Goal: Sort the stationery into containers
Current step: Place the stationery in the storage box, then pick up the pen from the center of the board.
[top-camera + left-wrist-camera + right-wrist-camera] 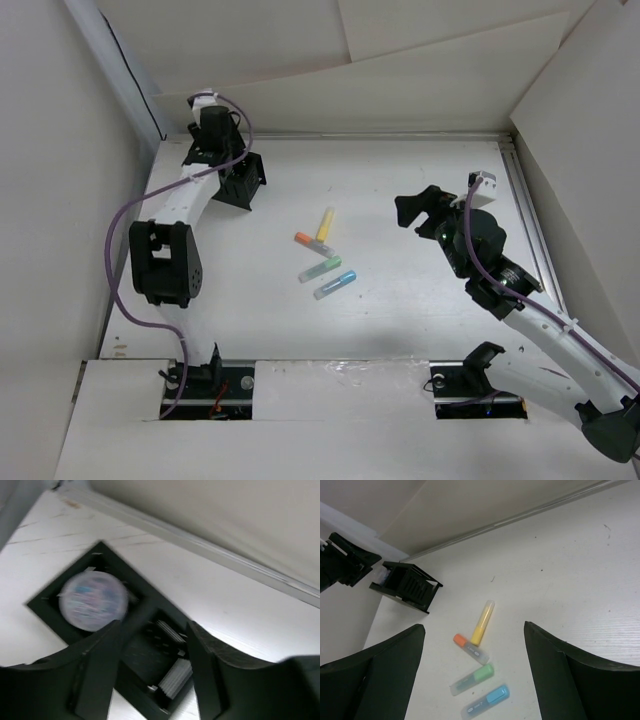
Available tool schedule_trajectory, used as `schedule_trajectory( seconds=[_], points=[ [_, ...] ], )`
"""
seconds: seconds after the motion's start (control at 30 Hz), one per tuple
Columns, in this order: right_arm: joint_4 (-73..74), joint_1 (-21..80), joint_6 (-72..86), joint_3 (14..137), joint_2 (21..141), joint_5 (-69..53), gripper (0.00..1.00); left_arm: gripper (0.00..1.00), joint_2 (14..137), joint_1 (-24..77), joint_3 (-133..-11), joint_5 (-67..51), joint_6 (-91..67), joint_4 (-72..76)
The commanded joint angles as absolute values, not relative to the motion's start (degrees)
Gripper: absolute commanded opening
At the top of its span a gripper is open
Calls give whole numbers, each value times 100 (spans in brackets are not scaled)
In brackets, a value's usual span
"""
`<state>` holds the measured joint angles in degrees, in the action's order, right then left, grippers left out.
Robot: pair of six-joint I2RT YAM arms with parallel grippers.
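— Pens [320, 268], where?
— All four loose on table [400, 330], mid-table, one cluster. Yellow pen [483, 622] farthest back, orange pen [470, 648] at its near end, touching or almost, can't tell which. Green pen [471, 678] next, blue pen [486, 701] nearest the arm bases. Green and blue roughly parallel, just beside each other, not touching.
— Box?
— Organiser [243, 180] far left, near back wall, well apart from pens. No pen in it.
— Rolls?
— Blue-and-white roll [92, 600] lies flat in a corner compartment of organiser. Wrist view is blurred, so the other compartments are unreadable.
— What's left gripper [152, 665] doing?
— Hangs right over organiser, fingers spread, nothing pinched. Roll sits off to the side of one finger, not between them.
— And right gripper [474, 630]?
— Up above table, right of the cluster, tilted toward it. Jaws wide apart, empty. In its wrist view all four pens show in the gap between fingers, organiser far behind them.
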<state>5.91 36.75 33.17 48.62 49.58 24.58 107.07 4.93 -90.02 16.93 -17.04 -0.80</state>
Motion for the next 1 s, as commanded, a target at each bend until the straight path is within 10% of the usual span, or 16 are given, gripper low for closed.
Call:
schedule_trajectory(
  seconds=[0.0, 0.2, 0.3, 0.63, 0.97],
  points=[
    [308, 3647, 3278, 4957, 4887, 2417, 84, 49, 10003, 1132, -9176, 1739, -1714, 202],
    [308, 3647, 3278, 4957, 5018, 2470, 17, 37, 9483, 2222, -7842, 1548, -1863, 1148],
    [308, 3647, 3278, 4957, 5019, 2470, 6, 34, 9632, 2829, -7550, 1423, -1723, 1153],
    [308, 3647, 3278, 4957, 5019, 2584, 37, 12, 10371, 3533, -7085, 959, -1600, 1335],
    [308, 3647, 3278, 4957, 5019, 2522, 59, 35, 11126, 3770, -7575, 1019, -1354, 1020]
  ],
)
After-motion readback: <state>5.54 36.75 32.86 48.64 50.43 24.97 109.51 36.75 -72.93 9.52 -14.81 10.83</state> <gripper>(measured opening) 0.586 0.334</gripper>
